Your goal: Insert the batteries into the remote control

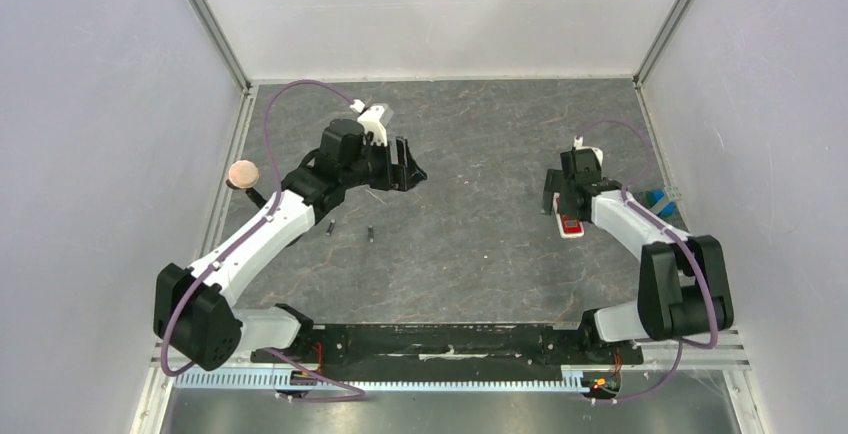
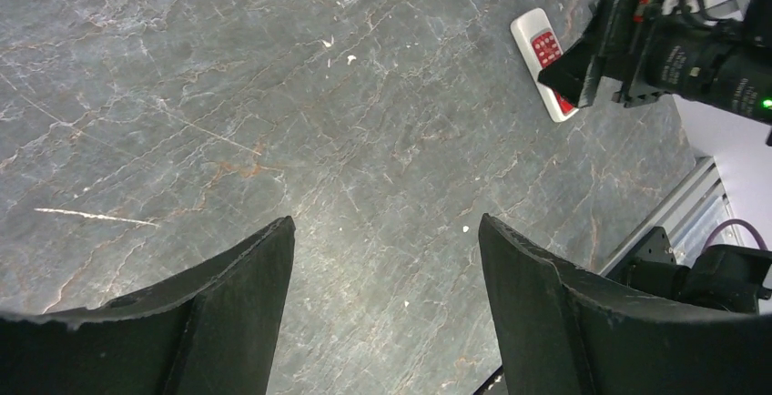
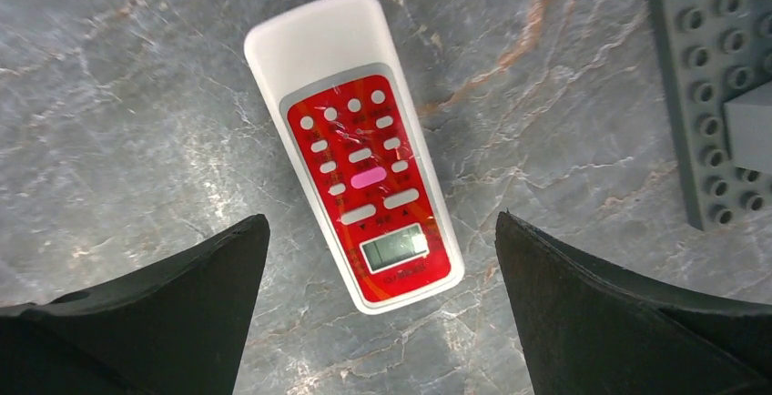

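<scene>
The remote control (image 3: 360, 154) is white with a red button panel and a small display. It lies face up on the grey marbled table, and shows in the top view (image 1: 570, 225) and the left wrist view (image 2: 543, 49). My right gripper (image 3: 382, 227) hovers just above it, jaws open on either side of its display end, empty. Two tiny dark batteries (image 1: 328, 225) (image 1: 370, 233) lie on the table left of centre. My left gripper (image 1: 408, 169) is open and empty, held above the table behind the batteries; in its wrist view (image 2: 386, 222) only bare table lies between the jaws.
A grey studded plate (image 3: 719, 86) lies right of the remote. A blue object (image 1: 657, 199) sits by the right wall. A peach ball (image 1: 243, 173) rests at the left wall. White walls enclose the table on three sides.
</scene>
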`<state>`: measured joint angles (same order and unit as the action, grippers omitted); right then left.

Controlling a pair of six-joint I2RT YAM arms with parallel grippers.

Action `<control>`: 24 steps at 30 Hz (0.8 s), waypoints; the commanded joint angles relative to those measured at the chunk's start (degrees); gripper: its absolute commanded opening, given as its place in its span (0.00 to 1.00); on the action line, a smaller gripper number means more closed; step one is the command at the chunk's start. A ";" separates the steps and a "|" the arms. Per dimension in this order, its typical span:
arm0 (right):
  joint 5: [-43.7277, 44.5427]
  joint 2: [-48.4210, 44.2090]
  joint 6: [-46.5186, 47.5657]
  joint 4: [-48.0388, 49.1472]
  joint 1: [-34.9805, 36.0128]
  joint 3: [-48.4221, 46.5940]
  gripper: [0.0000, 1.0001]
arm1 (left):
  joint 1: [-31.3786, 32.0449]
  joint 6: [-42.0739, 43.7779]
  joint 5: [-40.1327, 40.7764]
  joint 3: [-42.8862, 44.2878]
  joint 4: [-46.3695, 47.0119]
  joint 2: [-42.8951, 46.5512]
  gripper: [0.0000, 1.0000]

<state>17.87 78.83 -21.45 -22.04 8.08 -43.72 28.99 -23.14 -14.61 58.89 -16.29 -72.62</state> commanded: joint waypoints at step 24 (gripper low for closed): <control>-19.76 8.10 -1.05 5.68 -1.96 3.12 0.47 | 0.45 0.66 1.78 1.67 3.64 -3.50 0.79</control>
<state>6.74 86.87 -22.02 -18.22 5.06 -43.83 29.34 -23.09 -13.82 58.92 -14.81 -75.75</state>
